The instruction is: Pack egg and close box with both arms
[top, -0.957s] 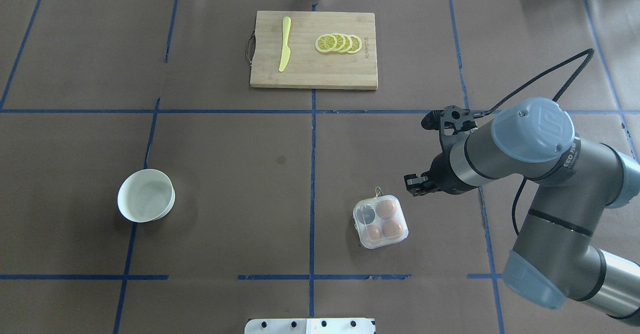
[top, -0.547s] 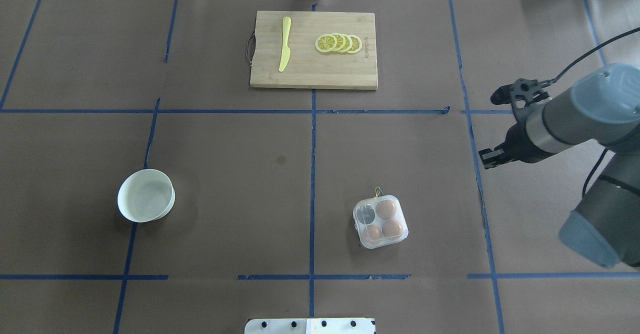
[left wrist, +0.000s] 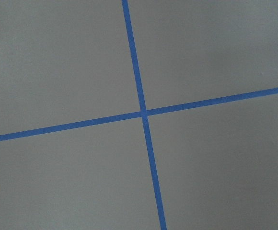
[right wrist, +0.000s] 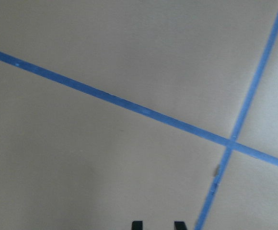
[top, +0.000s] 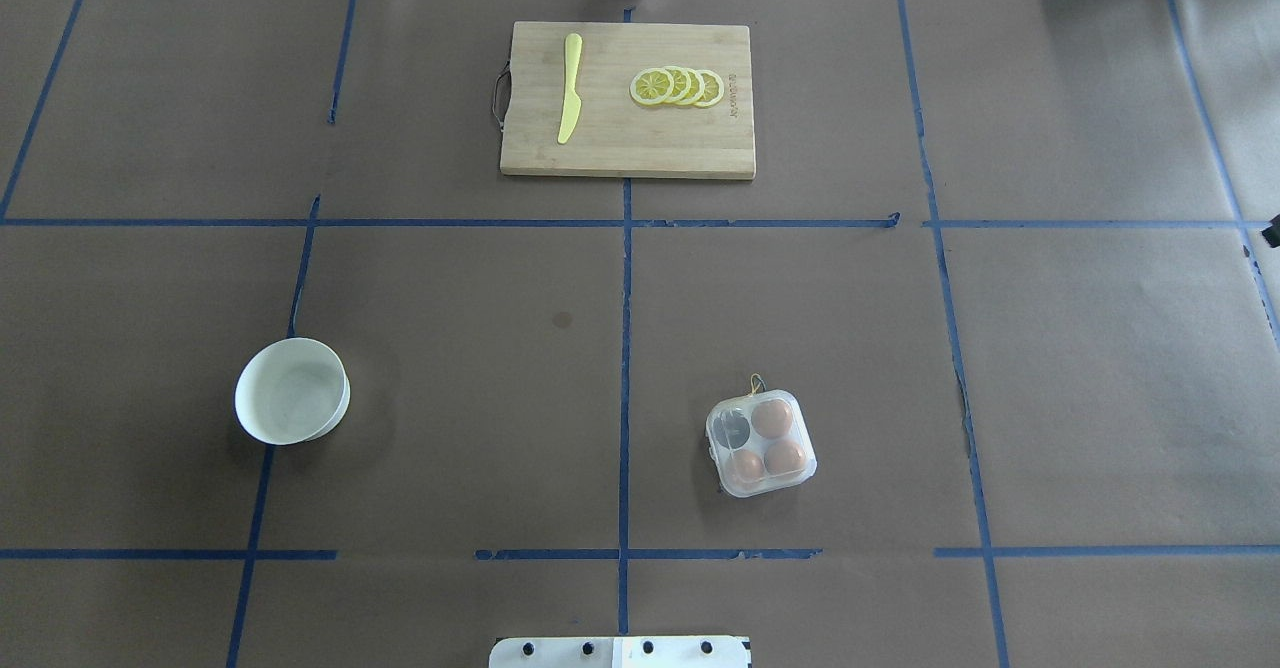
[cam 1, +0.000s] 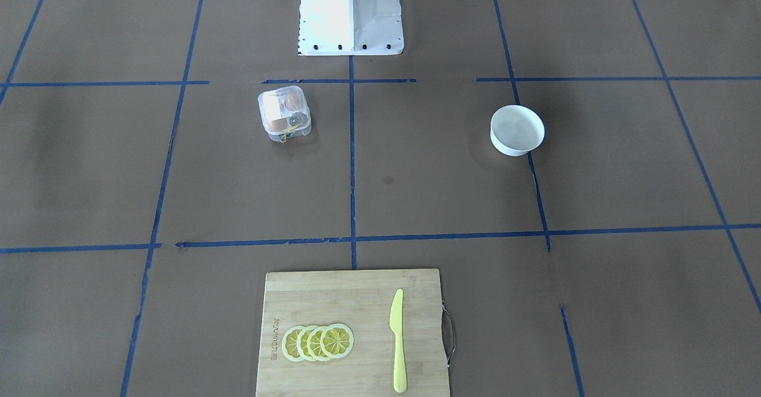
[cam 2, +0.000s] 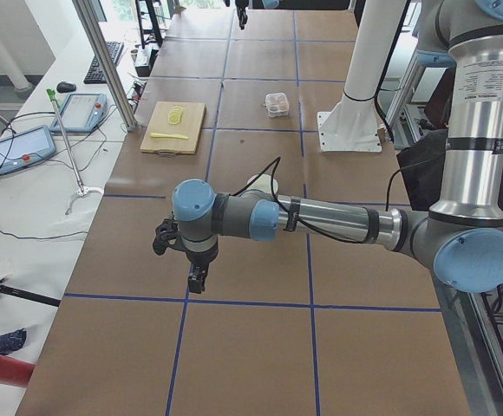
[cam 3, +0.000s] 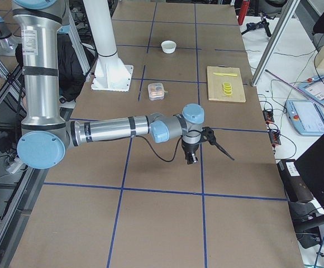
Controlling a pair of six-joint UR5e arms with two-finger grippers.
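The box [top: 760,443] is a small clear carton lying right of the table's centre, with its lid down. It holds three orange-brown eggs [top: 772,417] and one cell is empty. It also shows in the front-facing view [cam 1: 284,114]. No egg lies outside it. My right gripper [cam 3: 190,160] hangs over bare table far to the box's right. In its wrist view the two fingertips [right wrist: 137,224] stand apart with nothing between them. My left gripper [cam 2: 197,282] hangs over bare table far to the left, and I cannot tell whether it is open or shut.
A white bowl [top: 292,391] stands left of centre. A wooden cutting board [top: 627,100] at the far side carries a yellow knife [top: 569,88] and lemon slices [top: 677,87]. The white pedestal base [cam 1: 351,10] stands at the near edge. Blue tape lines cross the brown table cover.
My right arm has swung away from beside the box to the right and has left the overhead view. The box, the eggs and the bowl have not moved.
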